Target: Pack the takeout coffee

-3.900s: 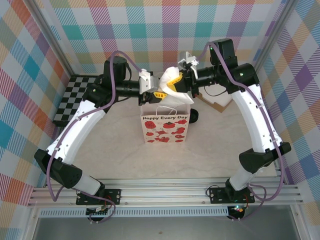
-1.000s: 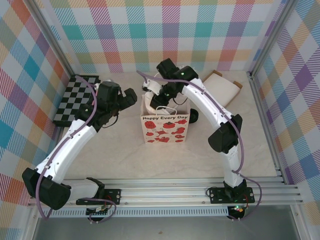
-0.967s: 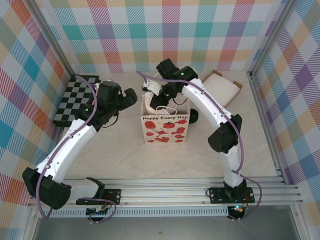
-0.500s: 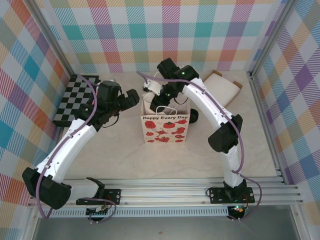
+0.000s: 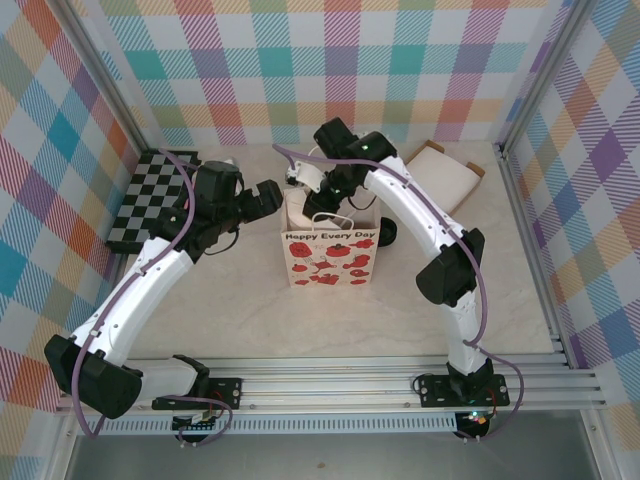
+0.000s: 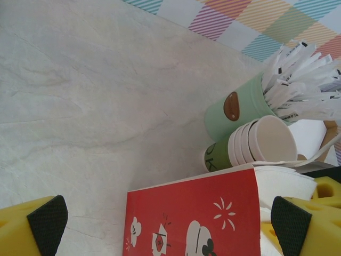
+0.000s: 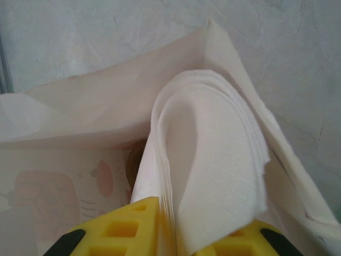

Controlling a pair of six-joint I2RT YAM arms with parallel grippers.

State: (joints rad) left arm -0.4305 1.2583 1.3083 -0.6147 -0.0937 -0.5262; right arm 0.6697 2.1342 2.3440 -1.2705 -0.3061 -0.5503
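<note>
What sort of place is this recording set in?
Probably a lab robot cell staged as a takeout counter: plaid backdrop walls, an aluminium base rail, and a printed paper bag beside stacked paper cups.

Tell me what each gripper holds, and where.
Right gripper pinches the folded white napkins by their near edge, inside the paper bag. Left gripper is open, empty.

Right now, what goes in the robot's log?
left hand: open, beside bag | right hand: shut on napkins, at bag's open top
</note>
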